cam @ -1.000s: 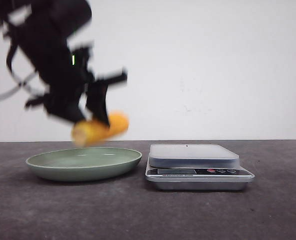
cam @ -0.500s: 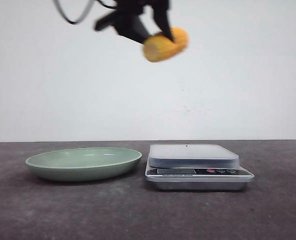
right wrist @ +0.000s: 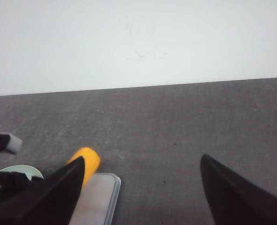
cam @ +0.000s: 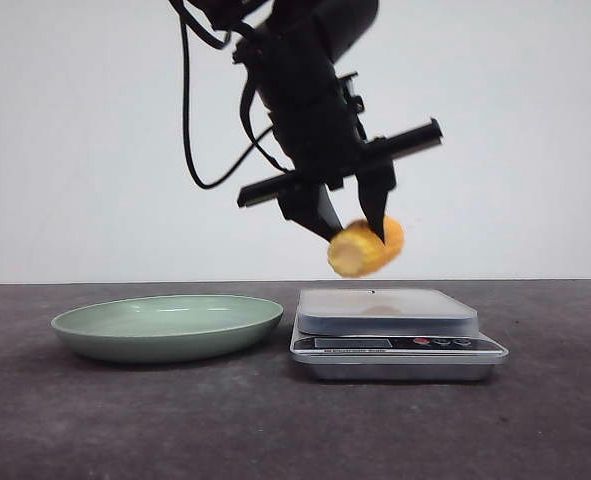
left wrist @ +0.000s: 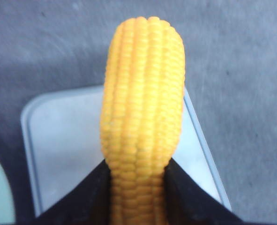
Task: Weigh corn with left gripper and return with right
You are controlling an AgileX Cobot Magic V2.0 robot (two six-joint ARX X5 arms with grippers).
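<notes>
Yellow-orange and ribbed with kernel rows, the corn (cam: 365, 248) sits pinched in my left tool (cam: 353, 226) near the frame's middle, just above the scale (cam: 395, 330) and not touching it. I judge it light, stiff, and liable to roll; its kernelled flanks give the best grip. My right tool (right wrist: 140, 192) stands wide, holding nothing. A green plate (cam: 167, 326) rests lower left on the worktop (cam: 275, 420).

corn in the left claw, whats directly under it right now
Under the corn, held in the left gripper, is the scale platform, with a gap between. In the left wrist view the cob hides the platform's middle.
</notes>
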